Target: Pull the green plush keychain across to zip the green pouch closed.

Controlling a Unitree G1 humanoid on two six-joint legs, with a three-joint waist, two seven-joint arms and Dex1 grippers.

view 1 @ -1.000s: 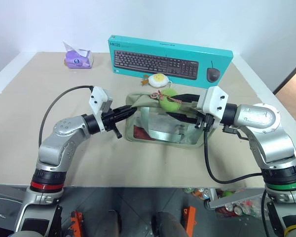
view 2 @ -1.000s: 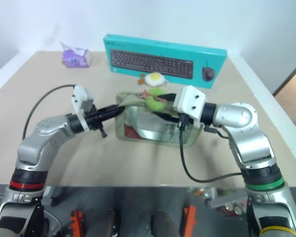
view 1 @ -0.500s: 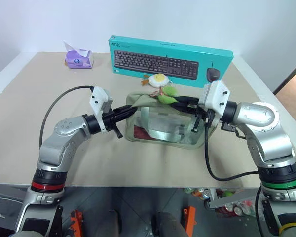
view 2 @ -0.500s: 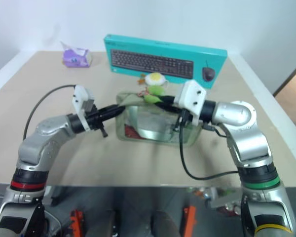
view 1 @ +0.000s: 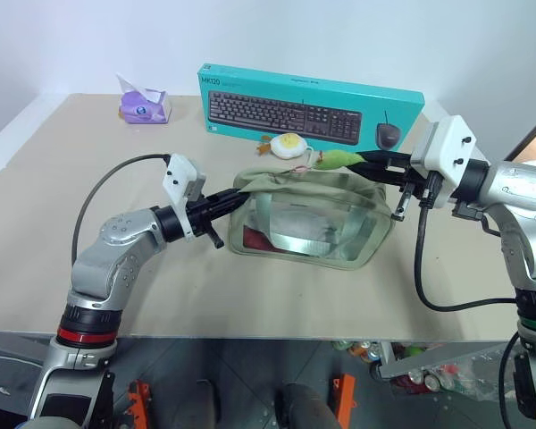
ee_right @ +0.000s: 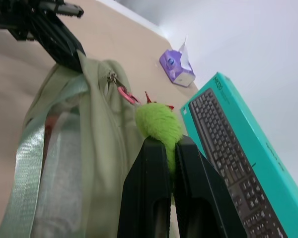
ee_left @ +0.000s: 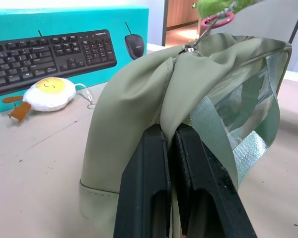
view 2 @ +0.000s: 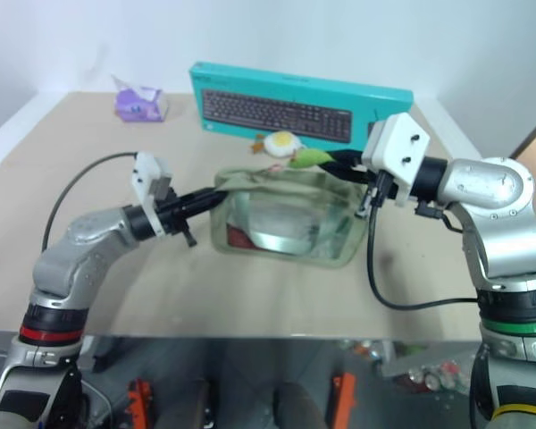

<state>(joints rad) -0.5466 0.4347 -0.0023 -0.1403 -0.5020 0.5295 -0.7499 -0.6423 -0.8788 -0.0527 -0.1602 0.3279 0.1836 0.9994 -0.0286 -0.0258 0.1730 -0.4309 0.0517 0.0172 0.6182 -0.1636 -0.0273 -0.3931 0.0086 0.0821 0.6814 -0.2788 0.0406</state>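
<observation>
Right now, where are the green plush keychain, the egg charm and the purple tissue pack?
green plush keychain (ee_right: pixel 158 124), right wrist view, fuzzy body.
egg charm (view 1: pixel 290 142), left eye view, yolk.
purple tissue pack (view 1: pixel 144 108), left eye view, front face.

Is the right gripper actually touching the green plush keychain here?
Touching. In the right wrist view the right gripper is shut on the green plush keychain, fur squeezed between its fingers.

A beige table with a pale raised edge carries four items. The green pouch sits near the middle of the surface. Just behind it, towards the far side, lies a white-and-yellow fried-egg plush charm. Behind the charm, a teal keyboard box stands on its long edge near the far side. A purple tissue pack rests at the far left, well apart from the box.
</observation>
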